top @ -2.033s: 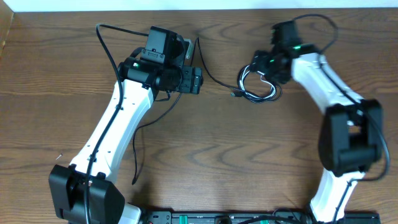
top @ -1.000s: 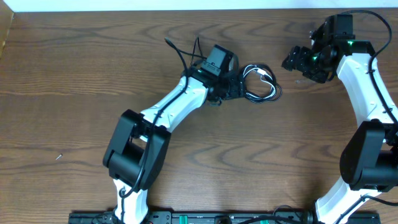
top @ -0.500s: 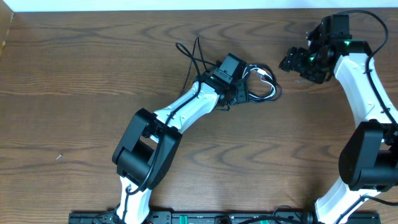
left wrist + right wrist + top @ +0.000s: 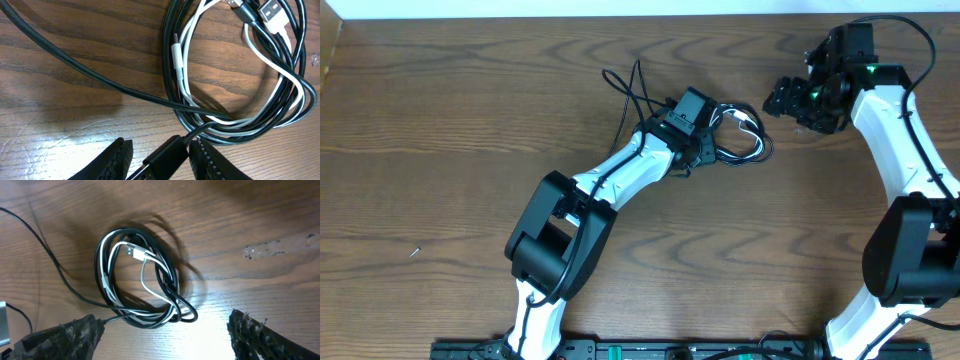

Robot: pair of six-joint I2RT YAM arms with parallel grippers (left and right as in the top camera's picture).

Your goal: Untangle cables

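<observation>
The left fingers point(image 4: 112, 161) are down at the tabletop point(image 4: 440, 120), drawn in to a narrow gap. A black plug point(image 4: 165, 154) sits between them, right up against one finger. There's a sliver of wood showing on the other side, so no firm pinch. Just past their tips the cables point(image 4: 758, 148) lie in one coil at the back middle of the tabletop, the white cord point(image 4: 180, 75) looped inside the black. The right fingers point(image 4: 62, 335) are spread wide and hold nothing, hanging apart from the coil on its right. Since a second ago the left arm has pushed in closer and its fingers have narrowed. The coil hasn't budged, and the right arm has barely shifted.
</observation>
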